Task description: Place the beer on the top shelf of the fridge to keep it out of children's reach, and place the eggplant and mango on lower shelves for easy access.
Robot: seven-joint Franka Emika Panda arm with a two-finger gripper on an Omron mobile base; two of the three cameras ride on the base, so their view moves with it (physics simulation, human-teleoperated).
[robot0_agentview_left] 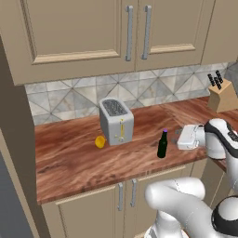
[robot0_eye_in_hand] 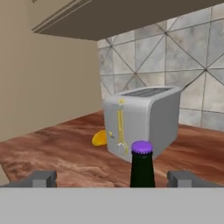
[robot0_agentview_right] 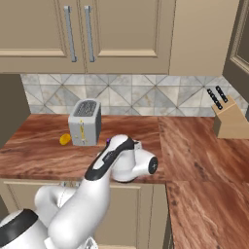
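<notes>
The beer, a dark bottle with a purple cap, stands upright on the wooden counter near its front edge. My gripper is level with the bottle's neck, just to its right, and is open. In the hand view the beer rises between my two fingertips, nearer the right one, with nothing gripped. The mango lies left of the toaster and shows again as the mango and the mango. The purple cap peeks past my arm. The eggplant, the fridge and its shelves are out of view.
A silver toaster stands behind the beer, a little in front of the tiled backsplash. A knife block sits at the back right where the counter turns a corner. Beige upper cabinets hang overhead, and a tall beige side panel bounds the counter on the left.
</notes>
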